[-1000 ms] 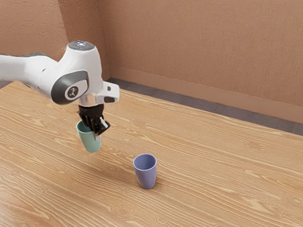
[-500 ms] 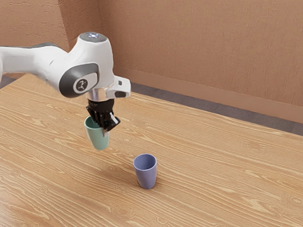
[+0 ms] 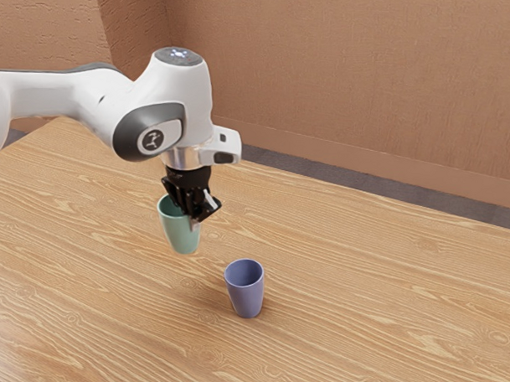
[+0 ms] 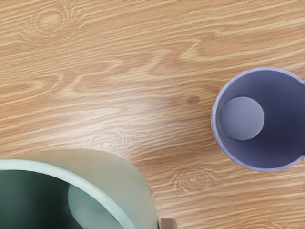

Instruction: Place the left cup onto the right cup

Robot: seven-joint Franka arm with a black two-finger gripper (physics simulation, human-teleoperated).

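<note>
The lilac tapered plastic cup (image 3: pixel 244 287) stands upright on the wood-grain table (image 3: pixel 386 279), mouth up to receive the other, below and beside the fingers, not yet under them. The black two-finger gripper (image 3: pixel 191 209) is clamped on the rim of the pale green plastic cup (image 3: pixel 179 226), hanging it clear of the table for carrying across

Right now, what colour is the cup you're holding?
The held cup is pale mint green, clearest in the exterior view.

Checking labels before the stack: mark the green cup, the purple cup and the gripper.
green cup (image 3: pixel 180 237): exterior view, outer wall below the rim.
purple cup (image 3: pixel 244 291): exterior view, outer wall.
gripper (image 3: pixel 192 216): exterior view, between the fingertips at the green cup's rim.
</note>
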